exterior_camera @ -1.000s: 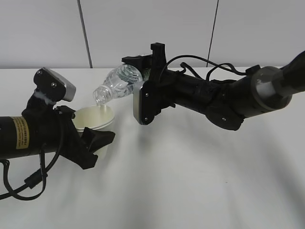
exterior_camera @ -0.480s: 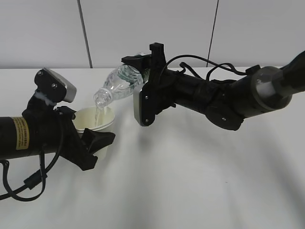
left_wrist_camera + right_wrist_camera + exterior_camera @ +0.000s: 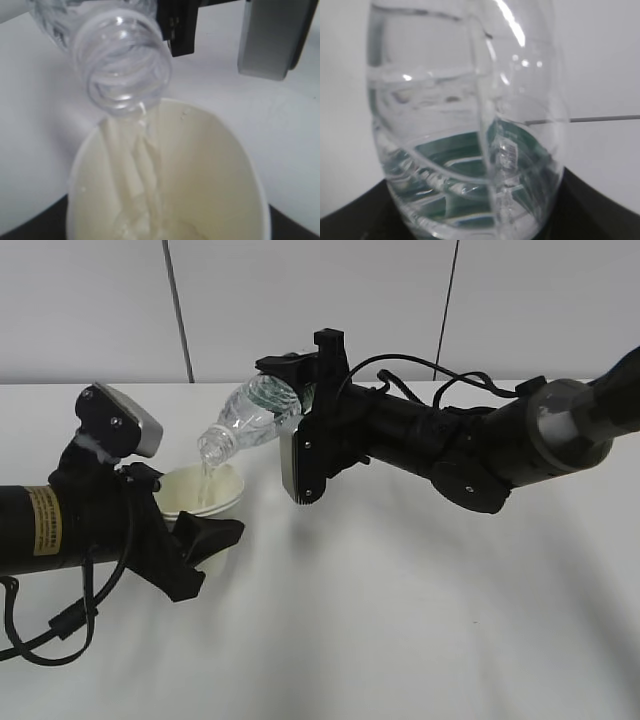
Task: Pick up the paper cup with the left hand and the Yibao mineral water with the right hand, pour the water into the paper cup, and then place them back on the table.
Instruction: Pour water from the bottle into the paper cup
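Note:
My left gripper (image 3: 195, 525) is shut on the white paper cup (image 3: 200, 490) and holds it above the table (image 3: 400, 620). My right gripper (image 3: 290, 390) is shut on the clear Yibao mineral water bottle (image 3: 250, 412), tilted mouth-down to the left over the cup. Water runs from the open mouth into the cup. In the left wrist view the bottle mouth (image 3: 122, 65) hangs just over the cup's far rim, and streams of water fall into the cup (image 3: 200, 175). The right wrist view is filled by the bottle (image 3: 470, 125) with its green label.
The white table (image 3: 420, 640) stretches to the right and front below both arms. A grey panelled wall (image 3: 300, 300) stands behind. The right arm's grey camera block (image 3: 272, 40) hangs close beyond the cup.
The bottle has stayed tilted and water keeps running into the cup. The left arm has shifted slightly; the cup sits a touch lower and nearer the bottle mouth.

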You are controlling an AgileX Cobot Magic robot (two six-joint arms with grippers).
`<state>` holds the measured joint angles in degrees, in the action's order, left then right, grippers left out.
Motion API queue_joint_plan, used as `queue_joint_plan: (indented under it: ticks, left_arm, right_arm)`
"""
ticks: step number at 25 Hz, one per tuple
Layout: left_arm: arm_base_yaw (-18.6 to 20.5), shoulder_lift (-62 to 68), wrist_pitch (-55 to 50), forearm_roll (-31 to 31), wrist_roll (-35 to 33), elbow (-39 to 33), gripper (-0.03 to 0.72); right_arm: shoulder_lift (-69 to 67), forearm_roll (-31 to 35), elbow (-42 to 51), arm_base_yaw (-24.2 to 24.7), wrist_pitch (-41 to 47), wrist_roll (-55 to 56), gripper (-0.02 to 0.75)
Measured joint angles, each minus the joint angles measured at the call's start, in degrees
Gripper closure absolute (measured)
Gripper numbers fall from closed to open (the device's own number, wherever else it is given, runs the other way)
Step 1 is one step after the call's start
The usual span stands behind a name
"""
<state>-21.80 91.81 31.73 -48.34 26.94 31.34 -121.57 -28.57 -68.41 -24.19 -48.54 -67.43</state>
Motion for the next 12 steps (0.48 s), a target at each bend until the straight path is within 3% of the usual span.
queue_joint_plan:
  ticks: [12]
  left_arm:
    - [0.0, 0.0, 0.25, -1.11, 0.0, 0.0, 0.293]
  right_arm:
    - [0.0, 0.36, 0.0, 0.0, -0.09, -1.56, 0.276]
